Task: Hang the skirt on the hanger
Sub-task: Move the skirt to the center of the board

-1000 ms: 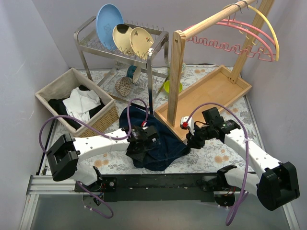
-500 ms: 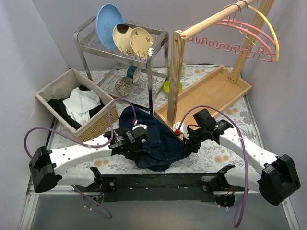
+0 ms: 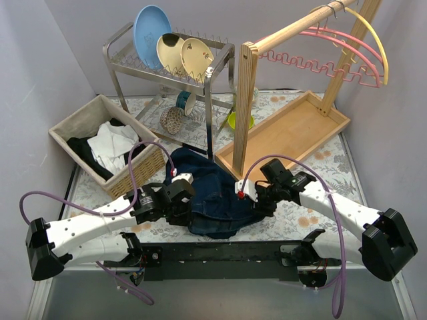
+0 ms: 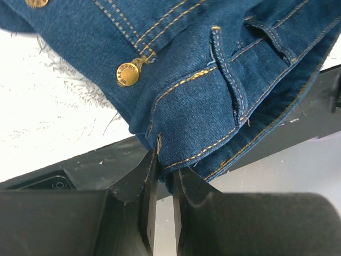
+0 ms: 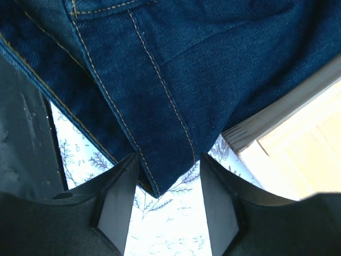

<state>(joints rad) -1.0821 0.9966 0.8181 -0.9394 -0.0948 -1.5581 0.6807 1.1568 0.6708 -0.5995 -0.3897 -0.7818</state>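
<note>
worktop (image 3: 333, 167): one; carries everything here.
tray (image 3: 293, 130): one, centre-right; near corner touches the denim, likely snag point on the lift.
skirt (image 3: 217, 200): one, bunched at lower centre of the worktop, between both arms.
left claw (image 4: 162, 176): pinched narrow on the waistband near a brass button (image 4: 128, 74); thin bite, could slip under the denim's weight.
right claw (image 5: 168, 176): wide, straddling a seamed fold, not clamped; could close on extra layers.
hangers (image 3: 347, 43): apparently three, two pink and one yellow, upper right, well apart from the skirt; long carry, possible drop.
</note>
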